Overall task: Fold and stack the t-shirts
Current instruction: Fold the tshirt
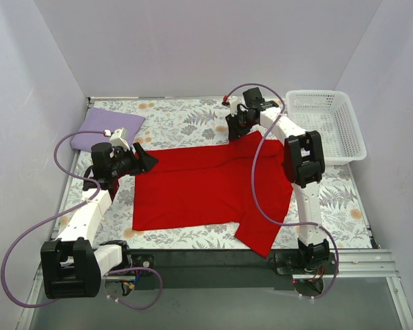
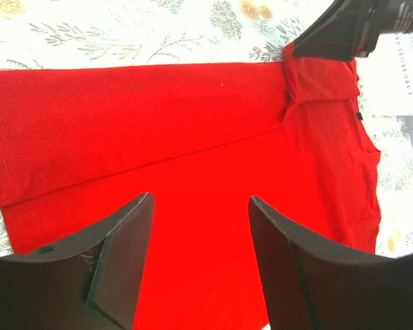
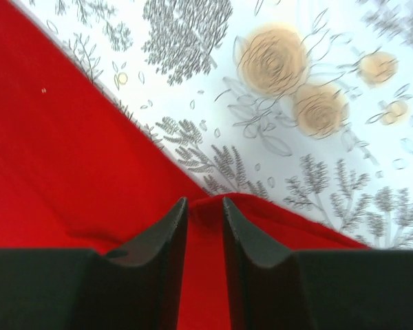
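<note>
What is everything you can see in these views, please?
red shirt: one, bright red, spread flat mid-table
lavender shirt: one, pale lavender, folded at the far left corner
basket: one, white lattice, far right corner
cloth: one, grey floral print, covering the table
arms: two, white and black, bases at the near edge
left gripper: one, black, open, over the red shirt's left side
right gripper: one, black, narrowly open, at the red shirt's far right sleeve
</note>
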